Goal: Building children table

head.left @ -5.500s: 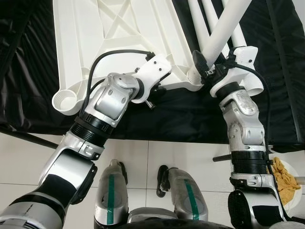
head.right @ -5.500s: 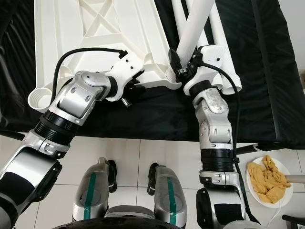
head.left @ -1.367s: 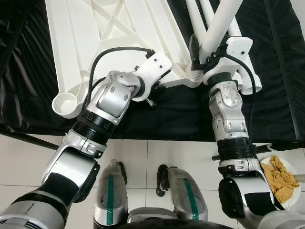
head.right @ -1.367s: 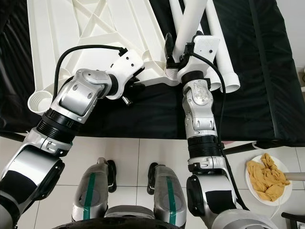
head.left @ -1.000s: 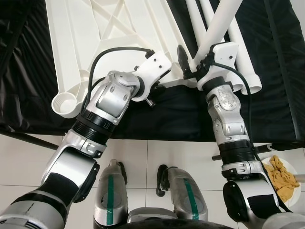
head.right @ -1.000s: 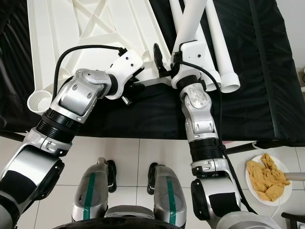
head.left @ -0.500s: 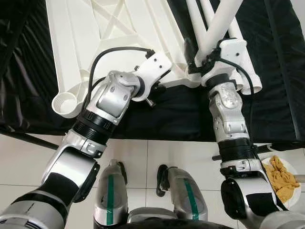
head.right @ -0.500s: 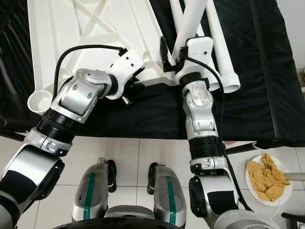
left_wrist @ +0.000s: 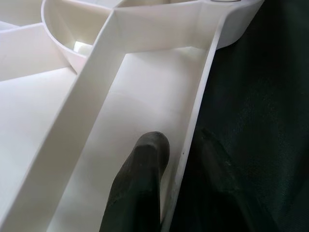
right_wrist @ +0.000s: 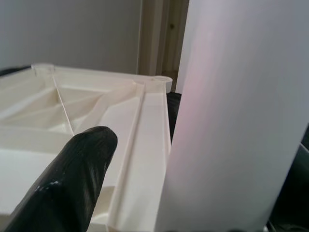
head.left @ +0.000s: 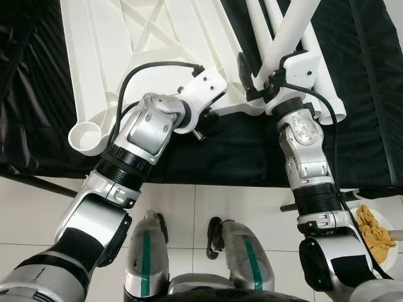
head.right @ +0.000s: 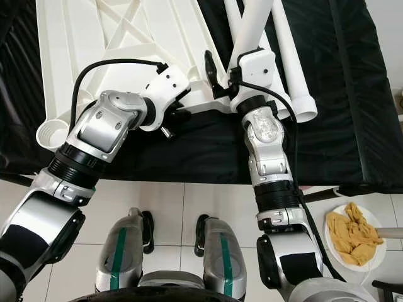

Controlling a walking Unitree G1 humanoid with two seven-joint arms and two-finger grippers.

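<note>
The white tabletop [head.left: 151, 44] lies upside down on black cloth [head.left: 371, 100]. The left gripper [left_wrist: 181, 159] pinches its near rim; the right gripper [head.left: 255, 78], fingers parted, seemingly straddles a leg [head.left: 289, 31]. A plate [head.right: 334, 242] holds yellow cloth [head.right: 352, 236].

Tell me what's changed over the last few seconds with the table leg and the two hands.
The right hand has slid a little way left along the tilted table leg and loosened, one finger now standing off it. The left hand stays clamped on the tabletop's rim. The tabletop has turned slightly.
</note>
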